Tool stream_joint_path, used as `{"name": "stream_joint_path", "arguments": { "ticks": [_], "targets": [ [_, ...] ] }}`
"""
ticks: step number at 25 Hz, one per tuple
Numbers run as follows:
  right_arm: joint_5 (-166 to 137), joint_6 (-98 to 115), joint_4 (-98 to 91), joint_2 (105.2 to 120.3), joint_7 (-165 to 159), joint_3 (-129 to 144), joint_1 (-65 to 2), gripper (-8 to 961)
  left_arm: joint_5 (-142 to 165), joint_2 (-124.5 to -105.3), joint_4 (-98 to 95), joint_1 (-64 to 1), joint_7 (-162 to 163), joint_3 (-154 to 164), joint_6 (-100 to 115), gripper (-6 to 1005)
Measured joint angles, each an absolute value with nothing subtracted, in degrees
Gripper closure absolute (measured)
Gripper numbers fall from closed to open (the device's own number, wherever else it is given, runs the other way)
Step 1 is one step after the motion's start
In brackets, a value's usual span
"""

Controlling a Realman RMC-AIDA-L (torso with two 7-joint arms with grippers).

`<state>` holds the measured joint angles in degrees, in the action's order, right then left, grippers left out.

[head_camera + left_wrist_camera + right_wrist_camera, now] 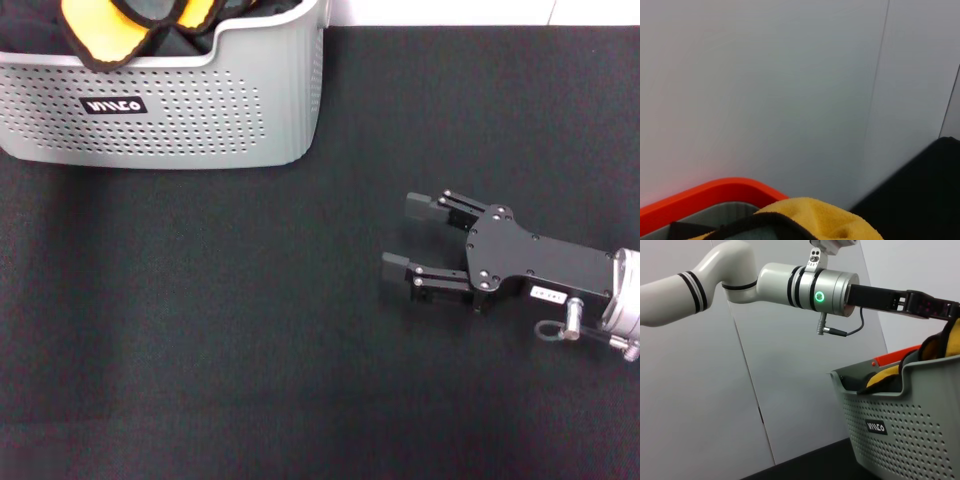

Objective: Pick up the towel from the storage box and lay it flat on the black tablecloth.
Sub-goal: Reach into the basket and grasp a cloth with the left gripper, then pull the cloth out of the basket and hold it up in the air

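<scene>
Fingers spread apart and holding nothing, the right gripper [412,240] lay low over the black tablecloth [200,330], pointing toward the storage box [180,110]. From the right wrist view, the left arm [805,287] reached level above the box; I could not tell how its fingers stood. Inside the box sat the bunched towel [95,25].

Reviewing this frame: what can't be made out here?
- Left pincer tips: right wrist view, cut off by the frame edge past the towel; absent from the head view.
- Most of the towel: head view, hidden by the box wall and the top edge.
- Box interior: no view shows it whole.
- Right pincer: open, above the tablecloth.
</scene>
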<state>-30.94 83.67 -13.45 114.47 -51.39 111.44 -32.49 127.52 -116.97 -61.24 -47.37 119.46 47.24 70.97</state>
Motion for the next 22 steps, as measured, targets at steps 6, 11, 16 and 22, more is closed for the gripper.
{"name": "stream_joint_path", "arguments": {
  "ticks": [6,11,16,22],
  "targets": [
    [-30.9,83.7,-13.5,114.46,-50.8,111.4,-32.0,83,127.4,-116.98,-61.5,-47.4,119.1,47.3,71.4,494],
    [-30.8,83.7,-13.5,114.44,-50.4,111.4,-31.4,83,124.7,-116.61,-62.1,-47.3,119.1,47.4,72.2,790],
    [-30.7,83.7,-13.5,114.51,-50.0,111.4,-31.2,84,121.1,-116.82,-68.4,-44.6,119.1,47.4,72.3,933],
    [-30.8,83.7,-13.4,114.52,-49.1,109.0,-30.3,84,106.5,-116.88,-80.7,-38.8,117.5,47.1,75.6,972]
  ]
}}
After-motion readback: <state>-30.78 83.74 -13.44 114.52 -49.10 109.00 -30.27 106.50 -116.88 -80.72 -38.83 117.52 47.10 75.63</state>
